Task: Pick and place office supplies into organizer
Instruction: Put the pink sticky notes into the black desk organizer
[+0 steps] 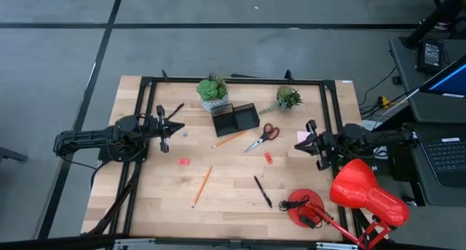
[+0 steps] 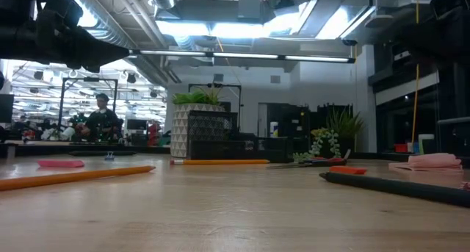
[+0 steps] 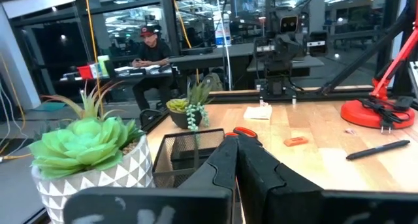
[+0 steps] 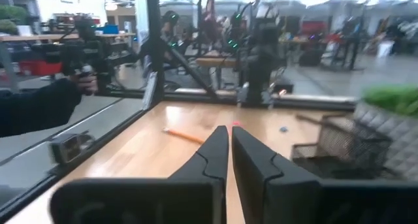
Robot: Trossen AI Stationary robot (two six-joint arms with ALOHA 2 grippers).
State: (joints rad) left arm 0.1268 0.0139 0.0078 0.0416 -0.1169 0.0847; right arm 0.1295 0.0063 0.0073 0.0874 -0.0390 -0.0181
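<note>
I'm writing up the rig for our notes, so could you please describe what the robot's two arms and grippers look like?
Both arms are dark, nearly black, jointed and boxy. The left gripper and right gripper each end in two slim black fingers, angular and tapering towards the tips. Black cables trail from the left arm's base. No markings are visible.

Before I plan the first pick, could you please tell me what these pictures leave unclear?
- Organizer compartments: too small in the high view; in the left wrist view the left gripper covers part of it.
- Sticky-note pad: partly under the right arm in the high view.
- Second pencil: blurred in the right wrist view.
</note>
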